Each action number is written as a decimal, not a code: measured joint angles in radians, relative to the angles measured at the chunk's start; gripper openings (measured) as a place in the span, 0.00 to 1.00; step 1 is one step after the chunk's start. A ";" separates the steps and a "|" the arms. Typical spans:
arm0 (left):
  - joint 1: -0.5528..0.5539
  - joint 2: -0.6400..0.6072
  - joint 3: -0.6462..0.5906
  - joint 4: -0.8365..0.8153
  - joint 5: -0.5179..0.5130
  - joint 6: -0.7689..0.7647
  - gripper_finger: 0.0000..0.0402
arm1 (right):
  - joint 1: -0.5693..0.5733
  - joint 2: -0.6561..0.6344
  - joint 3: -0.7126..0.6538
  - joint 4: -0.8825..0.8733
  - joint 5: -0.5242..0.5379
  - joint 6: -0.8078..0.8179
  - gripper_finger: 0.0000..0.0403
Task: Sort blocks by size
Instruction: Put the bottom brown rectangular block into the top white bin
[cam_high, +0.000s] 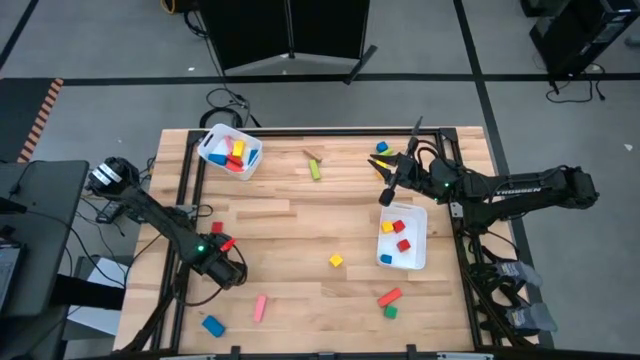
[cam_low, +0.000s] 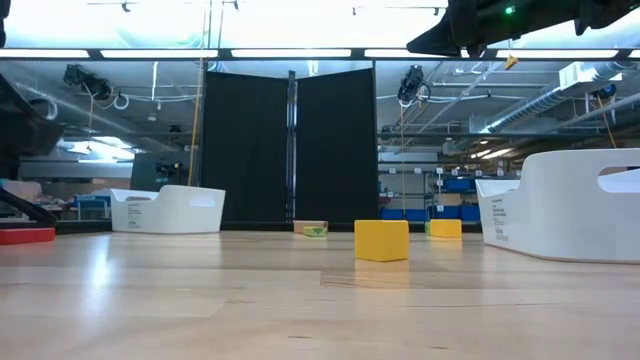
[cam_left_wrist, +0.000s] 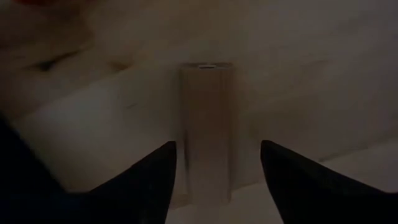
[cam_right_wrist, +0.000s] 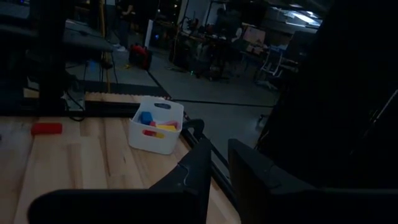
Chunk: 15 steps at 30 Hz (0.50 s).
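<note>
My left gripper (cam_left_wrist: 217, 180) straddles a pale bar (cam_left_wrist: 207, 130), fingers apart - not gripping. Off-centre closing could skid it. Right gripper (cam_right_wrist: 221, 165) nearly together, empty.

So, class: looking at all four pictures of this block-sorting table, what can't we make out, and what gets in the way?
- Left hand, high view: its own dark body hides whatever is under it.
- Left wrist view: a pale bar lies between the fingers, but the picture is too dark to tell its colour.
- Right bin, low view: its wall hides the blocks inside.
- Right hand, high view: too small to tell if it holds anything.
</note>
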 joint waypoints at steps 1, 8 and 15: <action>0.000 0.000 -0.012 0.022 0.000 -0.005 0.61 | 0.000 0.000 0.000 0.000 0.000 0.000 0.16; 0.000 -0.004 -0.046 0.066 0.006 -0.020 0.54 | 0.000 0.000 0.000 0.000 0.000 0.000 0.16; 0.000 -0.003 -0.048 0.067 0.004 -0.019 0.32 | 0.000 0.000 0.000 -0.001 0.000 0.000 0.17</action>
